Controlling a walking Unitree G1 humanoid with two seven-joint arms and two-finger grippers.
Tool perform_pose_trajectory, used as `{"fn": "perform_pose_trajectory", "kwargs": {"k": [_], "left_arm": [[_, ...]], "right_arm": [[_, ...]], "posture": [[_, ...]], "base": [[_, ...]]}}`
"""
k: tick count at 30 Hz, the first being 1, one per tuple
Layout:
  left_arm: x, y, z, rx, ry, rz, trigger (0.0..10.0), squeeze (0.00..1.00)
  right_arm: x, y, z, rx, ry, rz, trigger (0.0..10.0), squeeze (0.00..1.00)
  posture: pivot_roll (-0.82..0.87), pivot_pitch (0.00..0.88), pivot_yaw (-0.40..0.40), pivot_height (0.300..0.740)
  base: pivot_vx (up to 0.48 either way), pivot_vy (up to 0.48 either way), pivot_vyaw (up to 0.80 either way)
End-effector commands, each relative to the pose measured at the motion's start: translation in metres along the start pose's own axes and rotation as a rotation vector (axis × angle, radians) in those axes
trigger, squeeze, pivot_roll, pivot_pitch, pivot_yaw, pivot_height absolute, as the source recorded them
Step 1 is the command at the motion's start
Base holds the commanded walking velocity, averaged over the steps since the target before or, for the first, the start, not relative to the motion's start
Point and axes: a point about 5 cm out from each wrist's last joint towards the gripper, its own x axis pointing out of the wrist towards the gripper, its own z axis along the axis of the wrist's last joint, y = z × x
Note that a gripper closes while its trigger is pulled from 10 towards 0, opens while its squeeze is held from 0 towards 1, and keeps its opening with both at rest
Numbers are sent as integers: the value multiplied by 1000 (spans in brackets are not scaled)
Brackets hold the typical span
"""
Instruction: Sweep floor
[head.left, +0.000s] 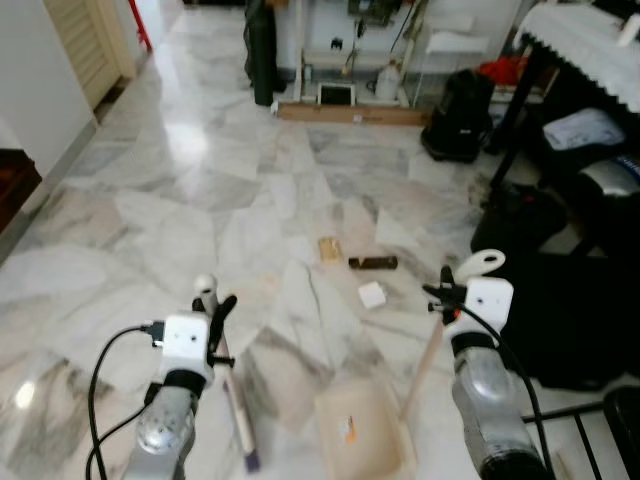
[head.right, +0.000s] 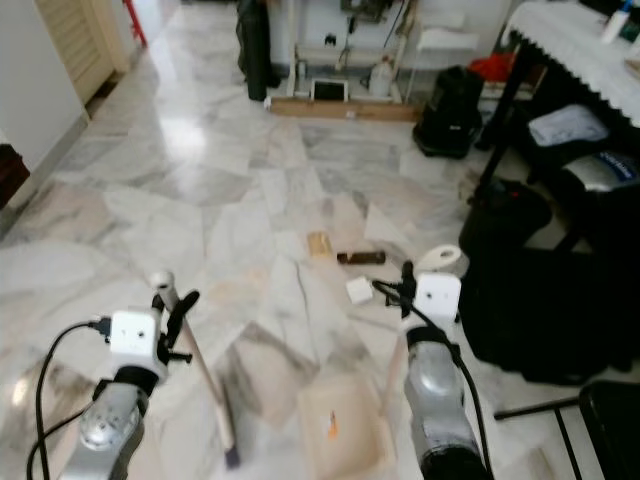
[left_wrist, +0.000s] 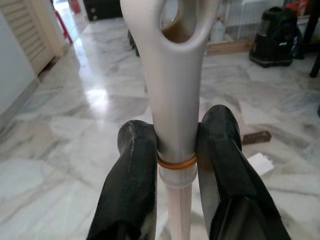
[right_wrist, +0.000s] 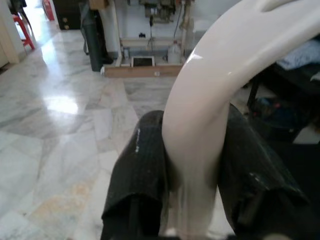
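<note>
Three bits of litter lie on the marble floor (head.left: 180, 190) ahead of the robot: a tan scrap (head.left: 329, 249), a dark brown stick-like piece (head.left: 373, 263) just beside it, and a white square of paper (head.left: 372, 294) nearest the robot. Closer in, the beige dustpan (head.left: 362, 432) sits flat on the floor with its long handle (head.left: 424, 366) rising to the right tool (head.left: 449, 296), whose black fingers (right_wrist: 142, 165) are pinched on the handle's pale curved top. The left tool (head.left: 212, 312) is clamped the same way on the broom handle (left_wrist: 172, 105), just above an orange band; the broom's shaft (head.left: 238, 405) slants down beside the dustpan.

The litter lies beyond the pan's mouth, apart from it — so the likely trouble is a stroke that scatters the light paper sideways instead of drawing it in. Black bags (head.left: 570, 300) and a desk's legs stand close on the right; a wide swing of the dustpan handle could knock them.
</note>
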Motion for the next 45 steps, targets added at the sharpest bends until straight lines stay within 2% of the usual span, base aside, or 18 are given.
{"fn": "perform_pose_trajectory", "kwargs": {"k": [1, 45], "left_arm": [[2, -3, 7, 1, -35, -6, 10000, 0], [4, -3, 9, 3, -39, -19, 10000, 0]], "right_arm": [[3, -5, 9, 13, -38, -19, 10000, 0], [2, -6, 9, 24, -40, -32, 10000, 0]], "posture": [[51, 80, -21, 740], [39, 90, -9, 740]], "base": [[292, 0, 0], [293, 0, 0]]}}
